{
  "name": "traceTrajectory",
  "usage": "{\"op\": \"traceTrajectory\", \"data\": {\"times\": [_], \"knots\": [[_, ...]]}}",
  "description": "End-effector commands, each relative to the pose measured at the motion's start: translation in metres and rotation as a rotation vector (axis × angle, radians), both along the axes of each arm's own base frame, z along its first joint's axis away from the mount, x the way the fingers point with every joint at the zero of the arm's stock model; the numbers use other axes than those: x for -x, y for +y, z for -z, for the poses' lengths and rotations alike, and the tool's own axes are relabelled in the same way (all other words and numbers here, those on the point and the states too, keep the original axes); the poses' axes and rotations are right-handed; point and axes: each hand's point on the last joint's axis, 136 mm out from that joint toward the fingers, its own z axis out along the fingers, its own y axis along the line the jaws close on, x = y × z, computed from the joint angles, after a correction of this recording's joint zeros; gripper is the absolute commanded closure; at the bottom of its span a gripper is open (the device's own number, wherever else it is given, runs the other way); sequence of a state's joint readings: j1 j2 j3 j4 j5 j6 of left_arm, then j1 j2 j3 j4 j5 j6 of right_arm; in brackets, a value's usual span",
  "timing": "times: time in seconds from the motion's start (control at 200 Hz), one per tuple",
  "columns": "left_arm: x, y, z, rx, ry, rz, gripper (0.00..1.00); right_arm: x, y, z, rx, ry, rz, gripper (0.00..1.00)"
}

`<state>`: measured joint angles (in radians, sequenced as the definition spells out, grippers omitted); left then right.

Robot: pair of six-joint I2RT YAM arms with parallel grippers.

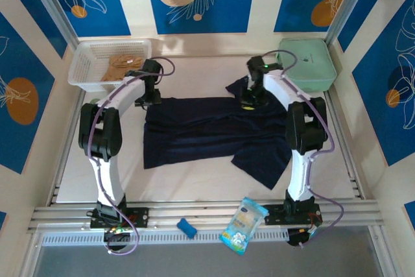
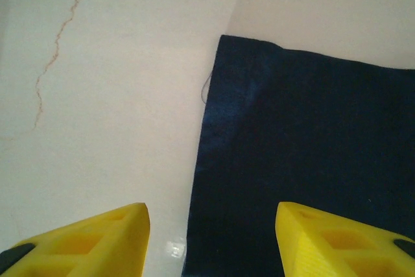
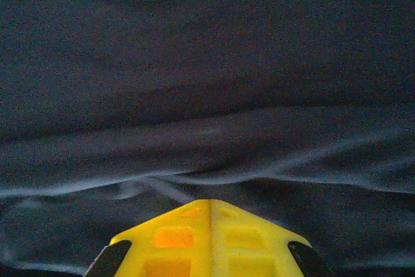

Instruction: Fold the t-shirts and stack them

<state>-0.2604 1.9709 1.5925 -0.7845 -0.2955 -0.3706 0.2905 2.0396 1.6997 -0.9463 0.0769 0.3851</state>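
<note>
Navy t-shirt [image 1: 207, 131] is seen from above spread on the table [image 1: 194, 183], the tan t-shirt [image 1: 123, 66] kept in a basket [image 1: 84, 63] far left, a mint case [image 1: 310, 63] far right. At the left wrist, the left gripper [image 2: 211, 207] is found partly open and empty over the shirt's edge. At the right wrist, the right gripper [image 3: 209, 202] is closed above dark folds; a grip cannot be told.

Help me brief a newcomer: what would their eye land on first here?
The dark navy t-shirt sprawls across the middle of the table, one sleeve trailing toward the near right. The left gripper hangs open at its far left corner, and the right gripper is shut over its far right part. A tan t-shirt lies in the white basket, far left.
</note>
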Motion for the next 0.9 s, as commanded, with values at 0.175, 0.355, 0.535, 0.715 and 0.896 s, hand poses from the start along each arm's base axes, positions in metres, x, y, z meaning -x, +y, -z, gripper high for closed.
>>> {"op": "traceTrajectory", "data": {"times": [0.175,0.355,0.535,0.715,0.896], "knots": [[0.009,0.02,-0.03,0.023,-0.086,-0.05,0.44,-0.011,0.169,0.006,-0.283,0.005,-0.261,1.0],[0.0,0.025,-0.014,0.073,-0.079,-0.067,0.45,-0.021,0.215,0.025,-0.302,0.04,-0.299,1.0],[-0.021,0.012,0.001,0.107,-0.064,-0.014,0.48,-0.016,0.224,0.057,-0.285,0.115,-0.251,1.0],[-0.043,0.003,0.016,0.112,-0.042,0.029,0.51,0.001,0.206,0.085,-0.207,0.187,-0.231,1.0],[-0.066,-0.006,0.031,0.118,-0.032,0.091,0.54,0.015,0.19,0.093,-0.156,0.199,-0.236,1.0]]}}
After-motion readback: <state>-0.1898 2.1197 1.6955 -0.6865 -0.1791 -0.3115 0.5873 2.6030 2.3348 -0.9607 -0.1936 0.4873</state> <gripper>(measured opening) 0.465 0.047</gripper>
